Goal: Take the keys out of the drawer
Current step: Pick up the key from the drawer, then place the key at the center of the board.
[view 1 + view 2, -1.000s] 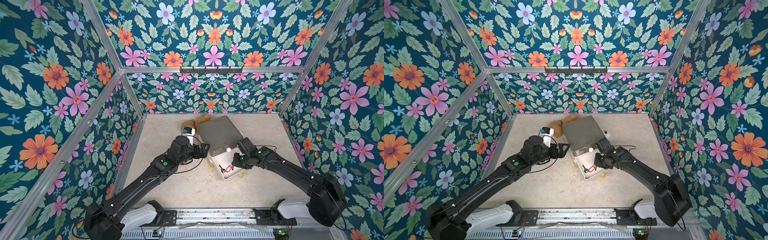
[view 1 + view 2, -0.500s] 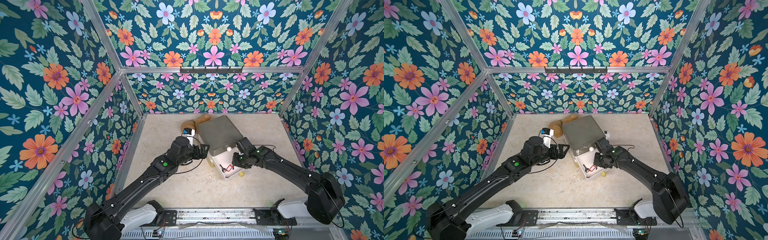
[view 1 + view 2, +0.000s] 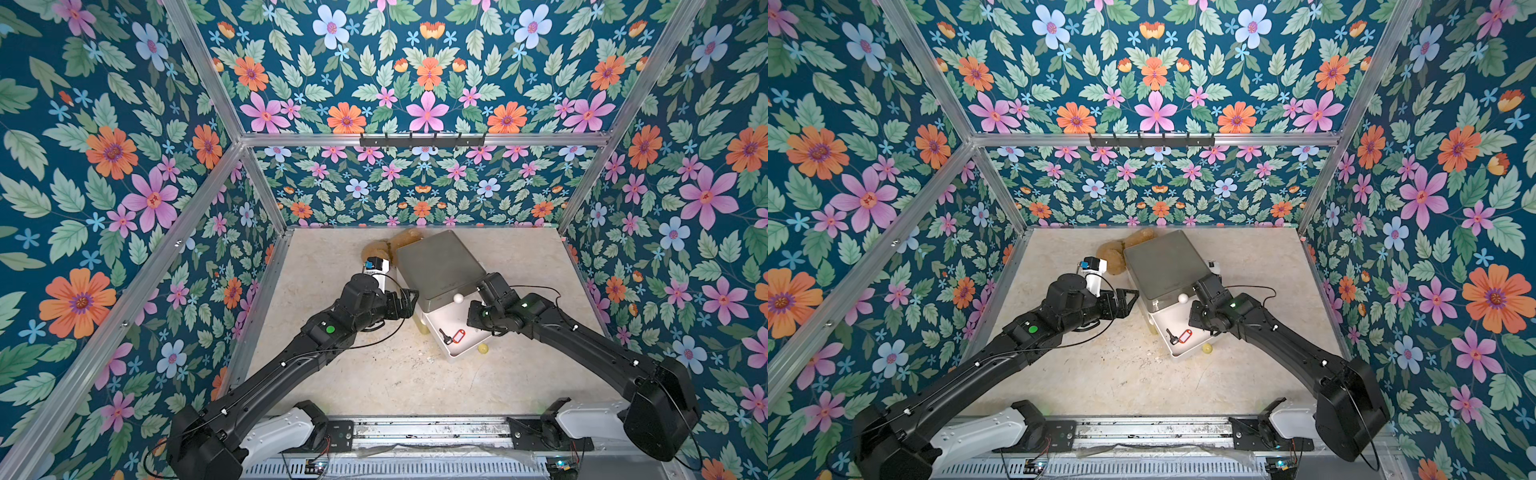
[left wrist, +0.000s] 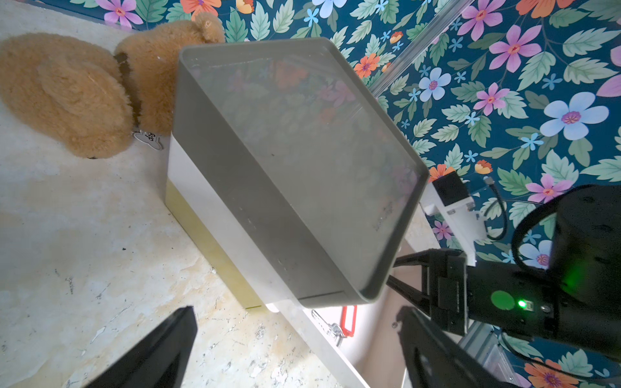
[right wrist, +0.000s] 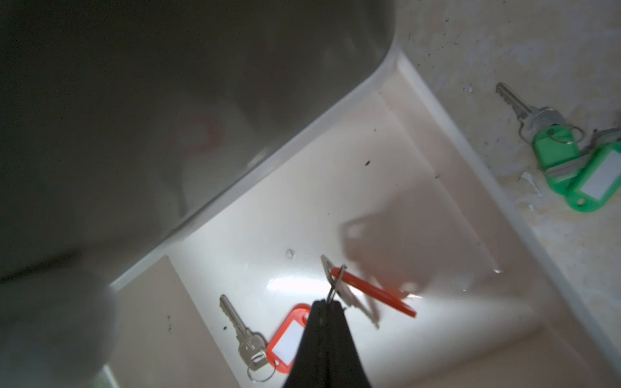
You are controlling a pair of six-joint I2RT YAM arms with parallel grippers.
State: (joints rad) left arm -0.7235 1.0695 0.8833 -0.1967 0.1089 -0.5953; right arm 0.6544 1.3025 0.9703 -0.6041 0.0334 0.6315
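Red-tagged key (image 5: pixel 373 292) dangles ring-held, second red key (image 5: pixel 287 337) flat in drawer (image 5: pixel 302 218), green keys (image 5: pixel 568 161) outside.

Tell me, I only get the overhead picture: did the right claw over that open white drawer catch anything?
Observer: Yes. The right wrist view shows the right gripper shut on a silver key with a red oval tag, which hangs over the white plastic drawer.
Operator: Any keys already out?
Observer: Two silver keys with green oval tags lie on the beige tabletop beside the drawer.
Operator: What's the brown lump behind the box?
Observer: A brown plush teddy bear, shown in the left wrist view beside the grey-topped cabinet.
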